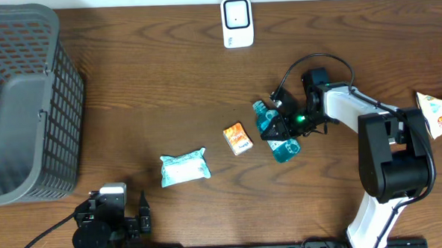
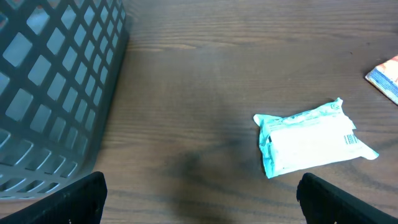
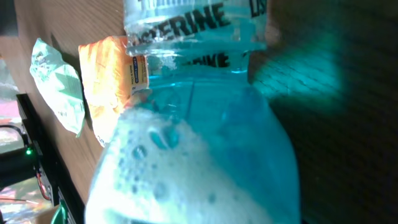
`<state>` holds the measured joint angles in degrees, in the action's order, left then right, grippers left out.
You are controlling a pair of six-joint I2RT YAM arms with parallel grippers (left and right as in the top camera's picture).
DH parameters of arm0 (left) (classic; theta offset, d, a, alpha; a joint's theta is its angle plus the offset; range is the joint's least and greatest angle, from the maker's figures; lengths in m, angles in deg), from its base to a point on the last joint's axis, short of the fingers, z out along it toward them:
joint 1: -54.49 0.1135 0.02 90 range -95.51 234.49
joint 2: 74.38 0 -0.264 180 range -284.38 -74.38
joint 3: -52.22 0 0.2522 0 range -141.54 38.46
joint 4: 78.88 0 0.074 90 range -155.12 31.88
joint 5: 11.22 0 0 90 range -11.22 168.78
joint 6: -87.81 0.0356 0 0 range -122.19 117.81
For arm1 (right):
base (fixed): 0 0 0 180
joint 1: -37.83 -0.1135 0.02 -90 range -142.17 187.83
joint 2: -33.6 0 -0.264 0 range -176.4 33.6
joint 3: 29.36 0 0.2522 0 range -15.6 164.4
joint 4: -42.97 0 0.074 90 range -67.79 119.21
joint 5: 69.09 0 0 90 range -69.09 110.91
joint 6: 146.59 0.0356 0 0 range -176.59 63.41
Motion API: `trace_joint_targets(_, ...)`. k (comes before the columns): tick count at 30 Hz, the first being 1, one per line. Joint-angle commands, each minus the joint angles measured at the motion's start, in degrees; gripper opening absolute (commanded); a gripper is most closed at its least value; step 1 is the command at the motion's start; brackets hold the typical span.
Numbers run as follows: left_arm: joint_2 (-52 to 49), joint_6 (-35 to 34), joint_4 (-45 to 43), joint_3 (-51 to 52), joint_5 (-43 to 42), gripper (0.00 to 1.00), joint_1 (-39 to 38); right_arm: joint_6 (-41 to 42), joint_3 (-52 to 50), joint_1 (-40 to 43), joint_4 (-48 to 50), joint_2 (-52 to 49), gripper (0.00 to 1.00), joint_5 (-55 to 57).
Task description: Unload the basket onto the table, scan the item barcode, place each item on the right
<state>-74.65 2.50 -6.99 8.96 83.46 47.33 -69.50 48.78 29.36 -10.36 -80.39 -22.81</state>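
Observation:
A blue mouthwash bottle (image 1: pixel 284 147) is tilted over the table right of centre, with my right gripper (image 1: pixel 293 121) shut on its middle. In the right wrist view the bottle (image 3: pixel 205 143) fills the frame, foamy blue liquid inside and part of its label at the top; the fingers are hidden behind it. No barcode on it shows. The white scanner (image 1: pixel 237 22) stands at the table's far edge, well apart from the bottle. My left gripper (image 2: pixel 199 208) is open and empty well above the wood at the front left, its fingertips (image 2: pixel 81 199) wide apart.
A small orange pack (image 1: pixel 237 138) lies just left of the bottle. A white-and-teal pack (image 2: pixel 311 140) with a printed barcode lies further left. A grey basket (image 1: pixel 18 103) fills the left side. A snack bag (image 1: pixel 441 113) sits at the right edge.

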Motion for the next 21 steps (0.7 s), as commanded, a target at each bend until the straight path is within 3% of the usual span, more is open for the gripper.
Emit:
trace_joint_targets(1, -0.1, -0.1, 0.1, 0.1, 0.5, 0.98, 0.1, -1.5, 0.1, 0.3, 0.1, -0.2, 0.27, -2.0)
trace_joint_targets(3, 0.0, -0.1, 0.1, 0.1, 0.5, 0.98, 0.1, -1.2, 0.1, 0.3, -0.1, -0.2, 0.4, 0.0)
trace_joint_targets(7, 0.0, -0.1, 0.1, 0.1, 0.5, 0.98, 0.1, 1.0, 0.2, 0.3, -0.2, -0.2, 0.48, 0.5)
trace_joint_targets(21, -0.1, -0.1, 0.1, 0.1, 0.5, 0.98, 0.1, 1.5, 4.3, 0.2, -7.4, -0.2, 0.49, 0.5)
